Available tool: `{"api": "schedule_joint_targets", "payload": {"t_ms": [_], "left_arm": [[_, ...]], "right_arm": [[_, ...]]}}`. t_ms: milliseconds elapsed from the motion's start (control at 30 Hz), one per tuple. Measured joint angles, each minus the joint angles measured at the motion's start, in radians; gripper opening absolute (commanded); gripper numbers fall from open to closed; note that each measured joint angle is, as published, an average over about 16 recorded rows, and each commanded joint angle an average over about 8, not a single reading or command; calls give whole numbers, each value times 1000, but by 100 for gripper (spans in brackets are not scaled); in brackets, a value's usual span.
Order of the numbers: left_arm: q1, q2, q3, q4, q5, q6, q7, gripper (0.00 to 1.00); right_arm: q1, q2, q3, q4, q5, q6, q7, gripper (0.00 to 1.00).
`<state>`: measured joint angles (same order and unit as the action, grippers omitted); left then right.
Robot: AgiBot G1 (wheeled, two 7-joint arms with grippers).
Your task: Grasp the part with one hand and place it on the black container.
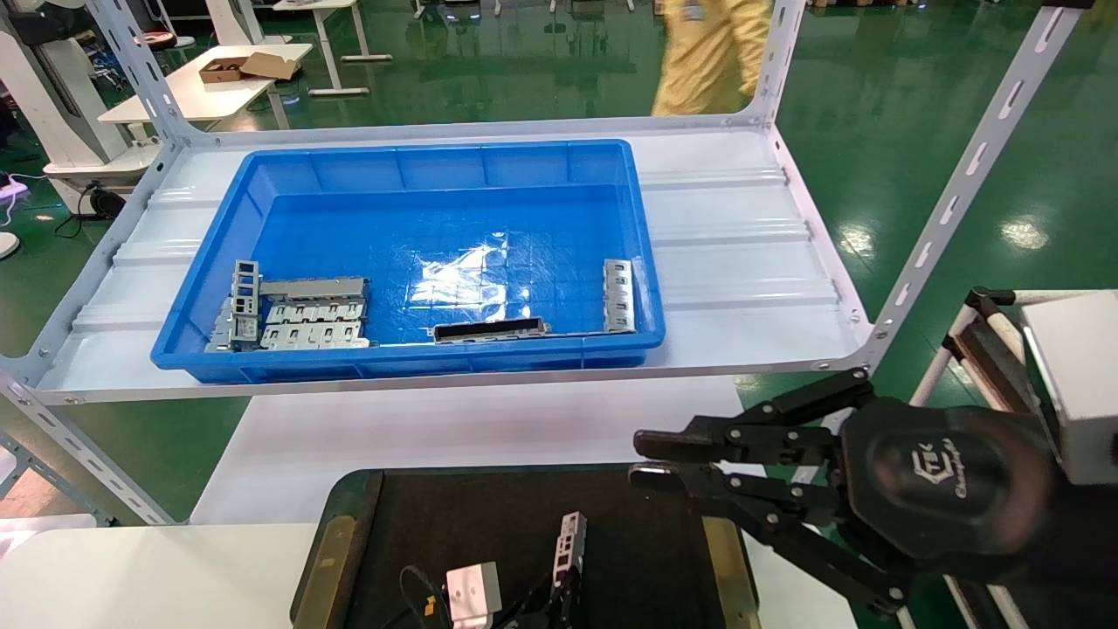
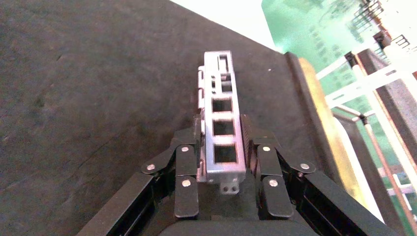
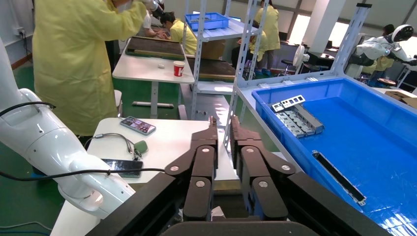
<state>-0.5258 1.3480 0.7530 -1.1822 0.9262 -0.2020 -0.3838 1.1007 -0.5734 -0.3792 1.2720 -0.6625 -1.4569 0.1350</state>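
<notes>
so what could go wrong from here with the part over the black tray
1. The left gripper holds the part only by its lower end, fingers on its narrow edges, so it could tip or slide when released.
2. The part hangs over the middle of the black container; it is unlikely to land on an edge.
3. The right gripper hovers far above the part and is unlikely to collide.

Work surfaces and what lies directly on them

White table (image 1: 454,428), near: carries the black container (image 1: 419,524), a flat dark tray with brass-coloured strips along its left and right edges. White metal shelf (image 1: 742,262), farther off and higher: carries the blue crate (image 1: 262,175), set left of centre, leaving bare ribbed shelf to the right. A second white table (image 1: 201,92) at far left carries an open cardboard box (image 1: 249,66).
</notes>
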Motion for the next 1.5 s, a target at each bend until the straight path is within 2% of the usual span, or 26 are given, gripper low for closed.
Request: {"api": "schedule_joint_targets", "payload": {"t_ms": [233, 433, 633, 967, 1233, 1500], "left_arm": [[6, -30, -27, -44, 51, 50, -40, 100], [17, -91, -82, -102, 90, 174, -45, 100], [24, -171, -162, -146, 91, 381, -1, 100], [10, -287, -278, -134, 16, 767, 129, 100], [-40, -366, -298, -98, -22, 1013, 189, 100], [-108, -437, -290, -82, -29, 1202, 222, 100]], "right_arm": [[0, 0, 0, 0, 0, 0, 0, 100], [0, 0, 0, 0, 0, 0, 0, 100], [0, 0, 0, 0, 0, 0, 0, 100], [0, 0, 0, 0, 0, 0, 0, 100], [0, 0, 0, 0, 0, 0, 0, 100], [0, 0, 0, 0, 0, 0, 0, 100]]}}
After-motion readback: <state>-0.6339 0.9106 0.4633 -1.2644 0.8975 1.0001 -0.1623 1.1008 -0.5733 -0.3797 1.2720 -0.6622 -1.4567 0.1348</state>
